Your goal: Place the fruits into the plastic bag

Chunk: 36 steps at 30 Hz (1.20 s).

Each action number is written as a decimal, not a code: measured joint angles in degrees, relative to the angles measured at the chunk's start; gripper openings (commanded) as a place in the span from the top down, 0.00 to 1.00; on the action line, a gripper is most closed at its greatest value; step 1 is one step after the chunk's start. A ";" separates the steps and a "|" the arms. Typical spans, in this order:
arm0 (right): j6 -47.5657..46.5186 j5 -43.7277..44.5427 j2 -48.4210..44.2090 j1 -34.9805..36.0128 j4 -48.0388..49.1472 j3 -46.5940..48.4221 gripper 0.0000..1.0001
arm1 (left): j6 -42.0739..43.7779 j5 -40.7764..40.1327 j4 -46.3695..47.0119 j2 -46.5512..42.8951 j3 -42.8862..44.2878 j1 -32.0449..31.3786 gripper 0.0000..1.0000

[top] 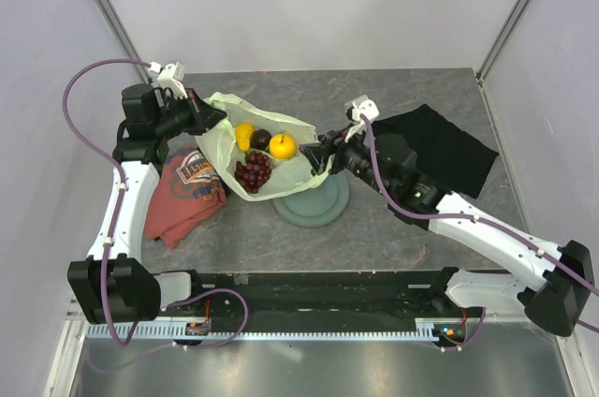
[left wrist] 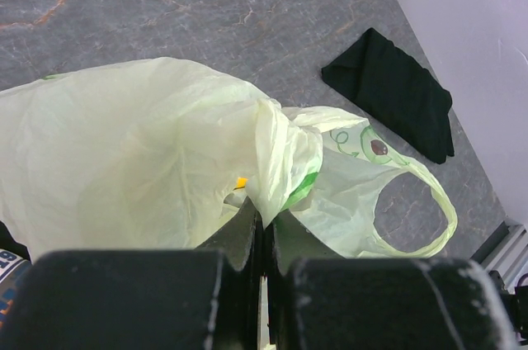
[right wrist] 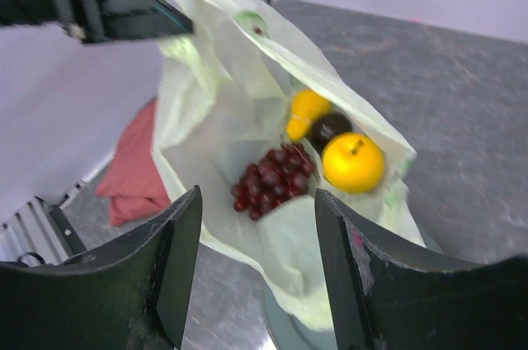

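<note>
fruits 4 | bag 1 | plate 1 | T-shirt 1 | cloth 1

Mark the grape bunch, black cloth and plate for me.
grape bunch (right wrist: 272, 178), right wrist view, middle of the cluster.
black cloth (top: 440, 149), top external view, centre of the fabric.
plate (top: 323, 208), top external view, bare near part by the rim.
</note>
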 measured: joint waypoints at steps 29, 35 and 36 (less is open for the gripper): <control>6.51 2.89 7.78 -4.61 -4.17 -20.02 0.32 | 0.04 -0.02 -0.07 0.00 0.00 0.26 0.98; 6.16 4.44 2.10 -4.72 -3.34 -19.47 0.30 | 0.02 -0.02 -0.15 0.00 0.00 0.26 0.99; 6.16 4.98 1.20 -4.90 -3.48 -19.39 0.29 | 0.04 -0.02 -0.15 0.00 0.00 0.26 0.98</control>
